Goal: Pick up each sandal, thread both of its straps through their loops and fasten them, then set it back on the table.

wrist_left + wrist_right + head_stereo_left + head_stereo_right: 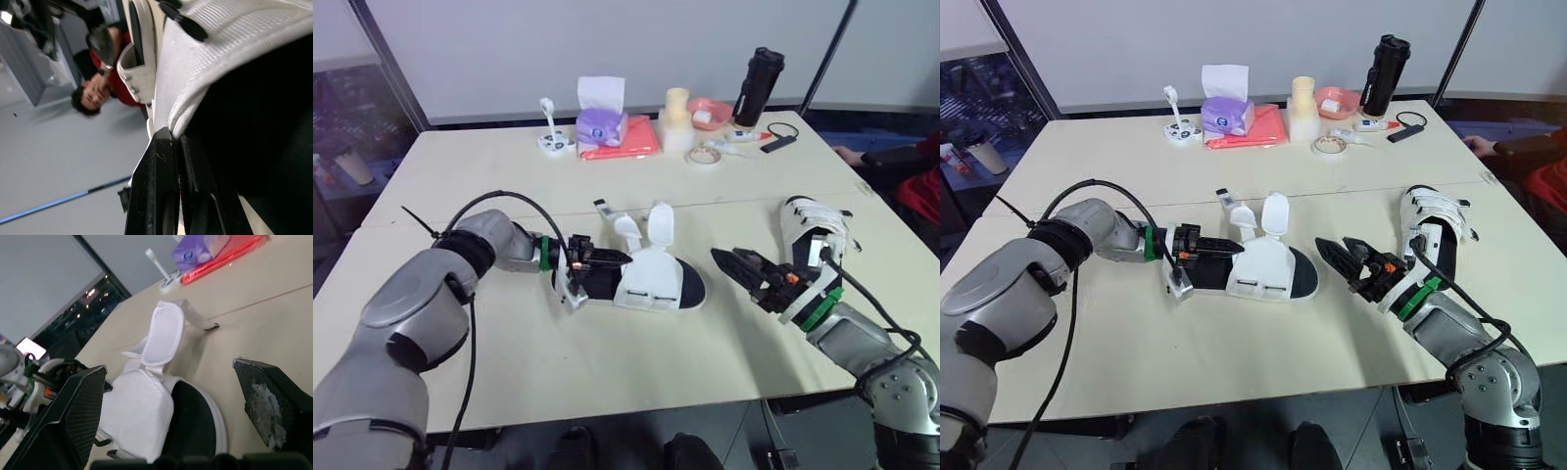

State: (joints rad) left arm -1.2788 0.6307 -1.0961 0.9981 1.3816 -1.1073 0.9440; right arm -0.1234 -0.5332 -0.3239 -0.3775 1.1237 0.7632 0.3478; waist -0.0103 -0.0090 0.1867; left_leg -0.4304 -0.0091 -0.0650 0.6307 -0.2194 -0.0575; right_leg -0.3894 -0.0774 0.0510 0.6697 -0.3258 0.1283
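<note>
A white sandal with a black footbed (658, 281) lies mid-table, toe toward my right arm. Its two straps (660, 223) stand up unfastened. My left gripper (591, 266) is at the sandal's heel end, and the left wrist view has its fingers (159, 166) pinched together on the white upper's edge (220, 58). My right gripper (732, 260) hovers just past the toe, apart from the sandal, with its fingers (78, 406) spread wide. A second white sandal (813, 227) rests at the table's right side behind the right gripper, its straps lying closed across it.
Along the far edge stand a tissue box (601, 119), a red pouch (628, 139), a cream cup (677, 116), a pink bowl (710, 111), a tape roll (703, 157) and a black bottle (759, 86). A person in red (915, 171) sits at the right corner.
</note>
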